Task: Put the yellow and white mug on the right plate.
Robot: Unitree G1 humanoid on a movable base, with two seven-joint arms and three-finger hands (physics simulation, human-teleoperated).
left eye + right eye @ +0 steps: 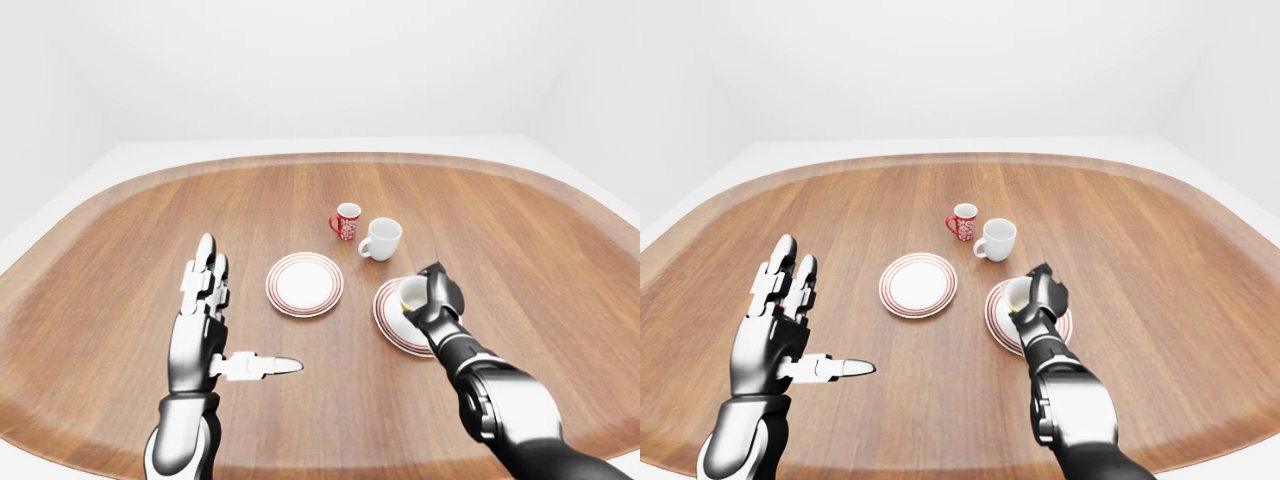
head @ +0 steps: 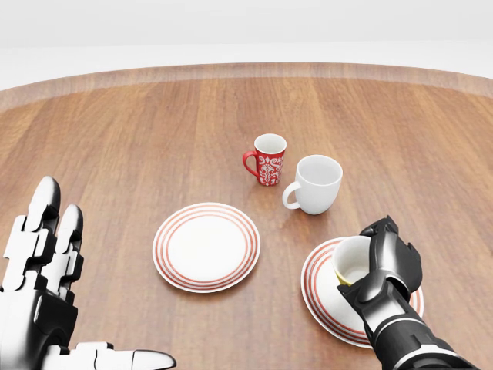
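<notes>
- Where the head view looks down on the round wooden table (image 2: 139, 131), its surface shows warm brown plank grain with a paler rim along the curved top edge.
- At lower right of that view, the right hand (image 2: 383, 266), glossy black with jointed segments, has its fingers curled round the yellow and white mug (image 2: 350, 260).
- That mug is tilted, its white interior facing toward the view's left, with a sliver of yellow showing at its lower edge.
- It sits over the right plate (image 2: 320, 289), a flat white disc ringed with thin red concentric bands; whether the mug's base touches the plate cannot be told, as the hand hides it.
- Another plate of the same pattern, the left plate (image 2: 206, 246), lies bare near the middle of the view, well apart from the right one.
- Above the plates stand two more cups: a red mug (image 2: 269, 160) with a white ornamental pattern, a red loop handle on its left and a white inside, and just beside it on the right a plain white mug (image 2: 316, 183), rounded and smooth, its handle pointing lower left.
- At lower left the left hand (image 2: 46, 285), silver and white with blocky segmented fingers, is spread wide, fingers pointing up the view and the thumb stretched out flat toward the right, holding nothing.
- From the eye views, the table reads as a broad oval against a plain white room.
</notes>
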